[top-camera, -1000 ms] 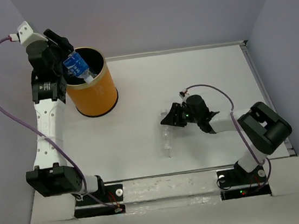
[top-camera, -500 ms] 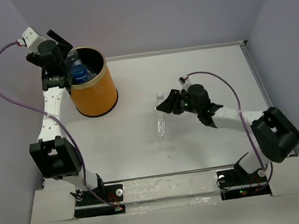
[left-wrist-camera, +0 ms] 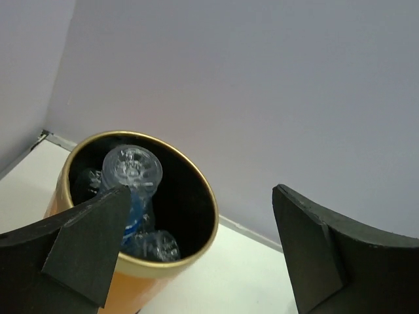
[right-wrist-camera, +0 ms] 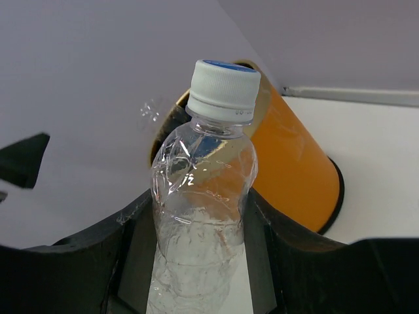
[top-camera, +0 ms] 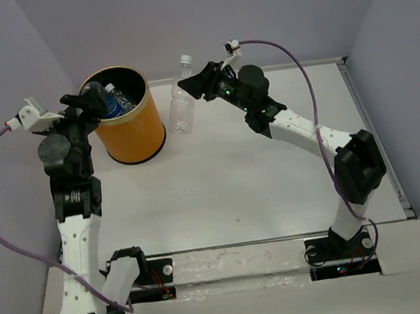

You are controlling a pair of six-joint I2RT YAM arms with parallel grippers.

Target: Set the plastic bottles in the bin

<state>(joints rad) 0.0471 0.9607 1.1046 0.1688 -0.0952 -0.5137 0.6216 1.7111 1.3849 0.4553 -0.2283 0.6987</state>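
The orange bin (top-camera: 140,139) stands at the far left of the table and holds several plastic bottles (top-camera: 115,99), one with a blue label (left-wrist-camera: 134,208). My left gripper (top-camera: 94,102) hangs open beside the bin's left rim (left-wrist-camera: 211,195) with nothing between its fingers (left-wrist-camera: 84,245). My right gripper (top-camera: 199,84) is shut on a clear bottle with a white cap (top-camera: 181,107), held upright in the air just right of the bin. In the right wrist view this bottle (right-wrist-camera: 204,186) fills the gap between the black fingers (right-wrist-camera: 278,239), and the bin (right-wrist-camera: 294,160) stands behind it.
Grey-violet walls close in the table at the back and on both sides. A raised edge (top-camera: 356,101) runs along the table's right side. Both arm bases sit on the near edge (top-camera: 238,264).
My left gripper opened and dropped the blue-labelled bottle into the bin, then drew back toward the near edge. My right gripper carried the clear bottle up from mid-table toward the bin.
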